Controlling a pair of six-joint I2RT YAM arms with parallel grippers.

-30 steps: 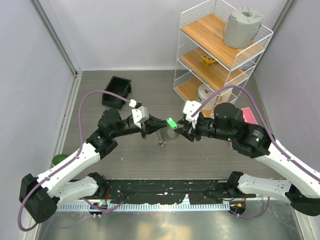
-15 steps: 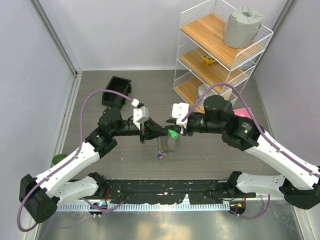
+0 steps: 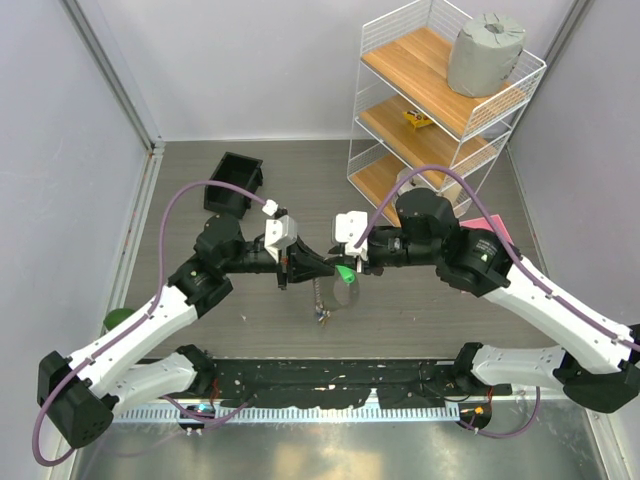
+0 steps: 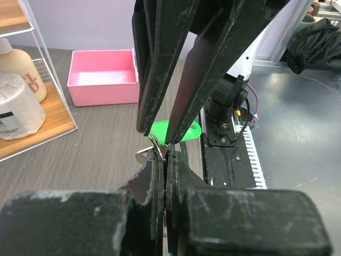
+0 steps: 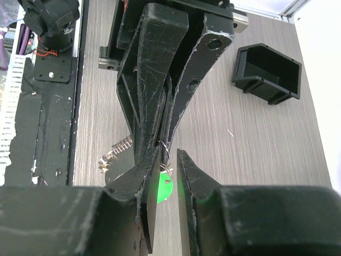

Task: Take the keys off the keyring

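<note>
Above the middle of the worktop, the left gripper [image 4: 166, 160] clamps the keyring [image 3: 320, 298], chain dangling, while the right gripper [image 5: 169, 160] brackets the green key [image 5: 162, 191], its hold unclear; a skewed pull could tear the ring loose.

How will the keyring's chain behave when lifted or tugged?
Likely floppy: the chain hangs limp below the left end effector pinching the keyring. Probably light and apt to swing, jostling the green key.

The left tool [image 4: 166, 160] clamps the keyring [image 4: 143, 154] where the right tool [image 4: 157, 136] closes on the green key [image 4: 186, 131].
</note>
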